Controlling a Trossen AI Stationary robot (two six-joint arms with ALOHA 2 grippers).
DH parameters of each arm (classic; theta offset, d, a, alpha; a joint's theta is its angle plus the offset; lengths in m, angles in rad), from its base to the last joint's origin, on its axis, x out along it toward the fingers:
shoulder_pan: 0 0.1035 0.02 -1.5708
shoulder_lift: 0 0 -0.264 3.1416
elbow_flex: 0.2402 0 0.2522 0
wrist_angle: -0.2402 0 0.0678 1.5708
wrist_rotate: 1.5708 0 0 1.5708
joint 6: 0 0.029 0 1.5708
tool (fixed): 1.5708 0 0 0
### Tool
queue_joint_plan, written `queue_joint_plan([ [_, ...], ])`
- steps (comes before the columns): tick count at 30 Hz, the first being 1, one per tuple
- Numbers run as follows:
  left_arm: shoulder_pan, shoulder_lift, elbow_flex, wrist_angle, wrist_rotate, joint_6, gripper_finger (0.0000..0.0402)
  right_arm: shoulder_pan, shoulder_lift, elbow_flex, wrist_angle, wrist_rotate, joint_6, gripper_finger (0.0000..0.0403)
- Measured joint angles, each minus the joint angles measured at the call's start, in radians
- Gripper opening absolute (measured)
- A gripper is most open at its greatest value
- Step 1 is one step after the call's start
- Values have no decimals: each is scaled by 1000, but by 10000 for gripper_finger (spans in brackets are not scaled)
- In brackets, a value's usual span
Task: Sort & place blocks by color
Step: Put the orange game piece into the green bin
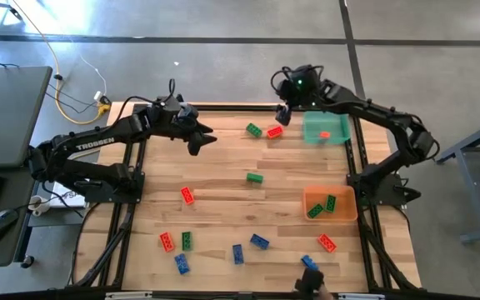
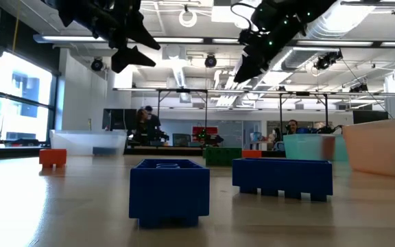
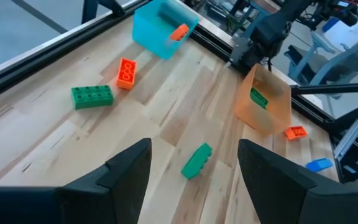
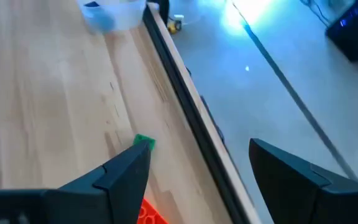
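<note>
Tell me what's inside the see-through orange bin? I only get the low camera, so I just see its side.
Observer: Two small green studded plastic bricks lie inside the translucent orange square bin.
Operator: And the teal one?
Observer: The translucent teal square bin holds one small red studded brick.
Operator: Are the grippers carrying anything?
Observer: No. The left gripper and the right gripper are both open and empty above the table.
</note>
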Motion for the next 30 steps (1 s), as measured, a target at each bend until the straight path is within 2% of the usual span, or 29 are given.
queue_joint_plan([
  [8, 6, 0, 0, -1, -55, 1, 229, -53, 48, 0, 102, -112, -92, 261],
  [13, 5, 0, 0, -2, -56, -7, 229, -56, 78, 6, 99, -129, -148, 261],
  [19, 5, 0, 0, -1, -56, -24, 229, -56, 167, 150, -81, -136, -196, 261],
  [25, 5, 0, 0, -6, -56, -24, 229, -55, 293, 309, -358, -144, -265, 261],
  [30, 5, 0, 0, -32, -56, -24, 229, -42, 360, 330, -496, -136, -347, 261],
])
